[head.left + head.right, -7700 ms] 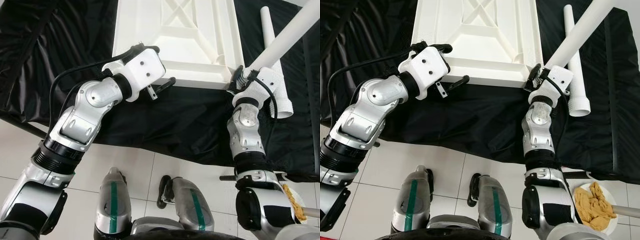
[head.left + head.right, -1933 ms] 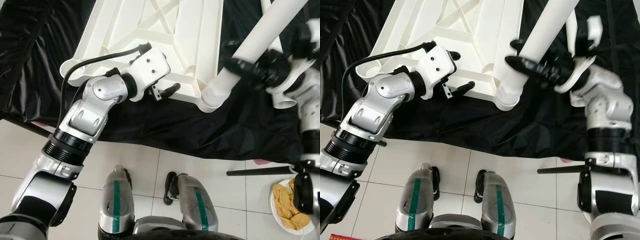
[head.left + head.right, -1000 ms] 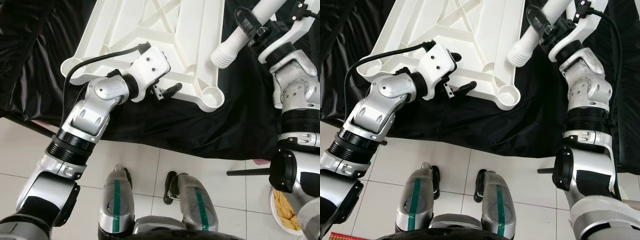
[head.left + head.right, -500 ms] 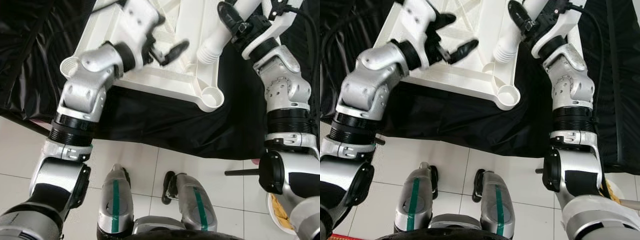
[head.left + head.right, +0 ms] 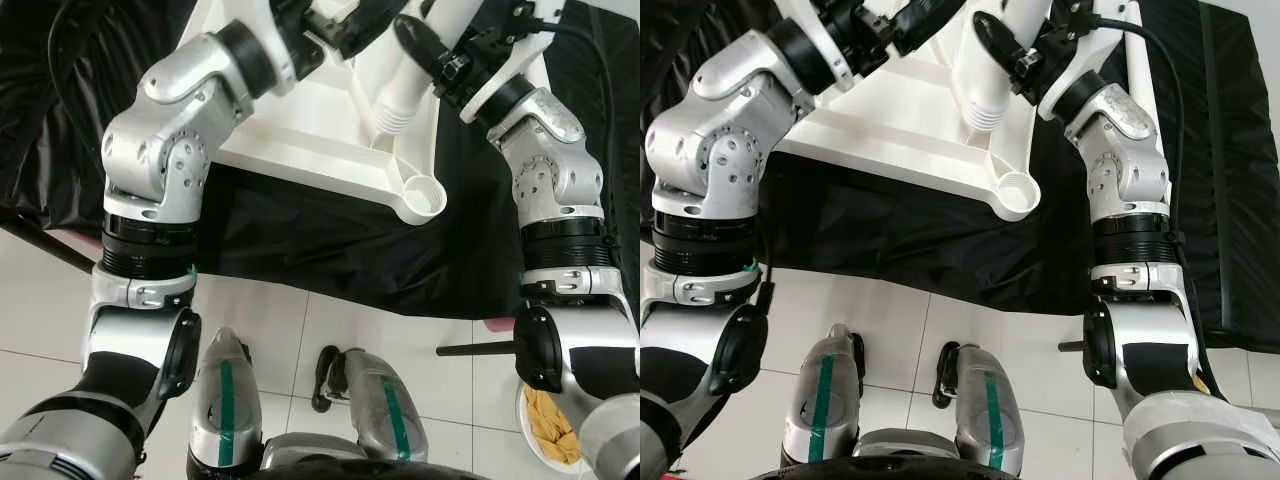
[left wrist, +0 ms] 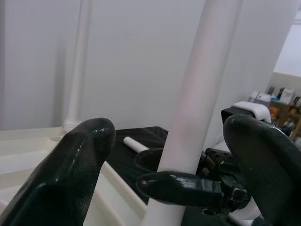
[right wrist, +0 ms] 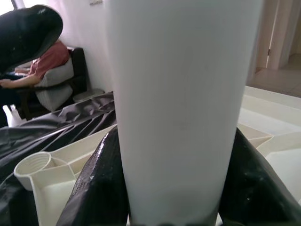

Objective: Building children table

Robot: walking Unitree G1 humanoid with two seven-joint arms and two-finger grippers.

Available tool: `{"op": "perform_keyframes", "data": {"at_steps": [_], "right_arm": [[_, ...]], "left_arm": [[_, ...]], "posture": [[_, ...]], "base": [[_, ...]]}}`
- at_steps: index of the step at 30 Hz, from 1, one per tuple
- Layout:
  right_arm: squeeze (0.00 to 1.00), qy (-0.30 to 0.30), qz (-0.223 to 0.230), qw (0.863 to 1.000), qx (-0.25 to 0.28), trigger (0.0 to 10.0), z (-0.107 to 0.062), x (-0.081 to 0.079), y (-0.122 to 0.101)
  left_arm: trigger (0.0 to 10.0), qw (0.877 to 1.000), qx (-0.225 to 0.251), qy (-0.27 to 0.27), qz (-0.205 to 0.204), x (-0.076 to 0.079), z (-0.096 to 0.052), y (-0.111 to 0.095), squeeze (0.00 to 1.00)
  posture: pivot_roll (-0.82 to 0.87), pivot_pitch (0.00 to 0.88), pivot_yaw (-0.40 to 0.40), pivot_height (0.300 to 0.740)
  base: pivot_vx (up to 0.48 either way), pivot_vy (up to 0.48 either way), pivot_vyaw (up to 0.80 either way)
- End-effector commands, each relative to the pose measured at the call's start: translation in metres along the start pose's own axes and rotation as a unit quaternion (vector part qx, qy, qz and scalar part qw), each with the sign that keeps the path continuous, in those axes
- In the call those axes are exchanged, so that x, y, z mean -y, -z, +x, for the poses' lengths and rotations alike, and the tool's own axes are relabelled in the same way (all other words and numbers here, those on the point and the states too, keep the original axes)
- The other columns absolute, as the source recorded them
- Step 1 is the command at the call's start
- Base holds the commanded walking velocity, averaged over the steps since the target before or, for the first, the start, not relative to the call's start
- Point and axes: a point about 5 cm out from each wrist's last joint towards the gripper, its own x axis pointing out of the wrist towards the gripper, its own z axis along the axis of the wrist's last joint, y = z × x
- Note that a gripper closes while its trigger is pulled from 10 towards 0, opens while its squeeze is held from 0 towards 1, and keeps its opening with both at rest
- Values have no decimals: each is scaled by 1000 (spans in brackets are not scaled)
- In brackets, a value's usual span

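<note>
Holding the white leg (image 5: 415,75) clamped, the right claw (image 5: 440,55) keeps its threaded end above the upturned tabletop (image 5: 330,150), short of the corner socket (image 5: 425,195), which lies nearer the robot. The left claw (image 6: 169,155), fingers apart, is still short of the leg.

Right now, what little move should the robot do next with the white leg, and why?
Probably swing the white leg toward the open corner socket and stand it above the hole. The right hand is shut on the leg, whose ribbed end hangs over the upturned tabletop, short of that socket. The left hand is open, fingers still short of the leg.
</note>
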Motion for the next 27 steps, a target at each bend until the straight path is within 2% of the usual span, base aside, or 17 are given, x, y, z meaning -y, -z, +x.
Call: {"op": "perform_keyframes", "data": {"at_steps": [1, 3, 6, 12, 17, 20, 27], "right_arm": [[0, -22, -8, 1000, -10, 10000, -5, -2, -1], [0, -50, -8, 998, -24, 10000, -7, -7, 1], [0, -62, -12, 997, -32, 10000, -8, -9, 3], [0, -117, -27, 991, -56, 10000, -13, -16, 6], [0, -116, -29, 991, -63, 10000, -16, -14, 7], [0, -115, -25, 990, -78, 10000, -21, -12, 9], [0, -109, -27, 990, -80, 10000, -22, -11, 9]], "left_arm": [[10000, 1000, 5, 23, -8, 2, 4, -8, 0], [10000, 999, 3, 32, -17, 1, 7, -11, 0], [10000, 999, 0, 37, -20, 2, 8, -13, 0], [10000, 997, -37, 57, -23, 3, 17, -10, 0], [10000, 996, -47, 69, -15, 5, 20, -9, 0], [10000, 993, -62, 98, -9, 9, 25, -10, 0], [10000, 989, -74, 130, -3, 12, 26, -11, 0]], "posture": [[178, 18, -121, 740], [172, 19, -115, 740], [168, 21, -113, 740], [145, 33, -89, 740], [140, 38, -85, 740], [130, 52, -69, 740], [126, 61, -59, 740]], "base": [[0, 0, 0], [0, 0, 0], [0, 0, 0], [0, 0, 0], [0, 0, 0], [0, 0, 0], [0, 0, 0]]}}
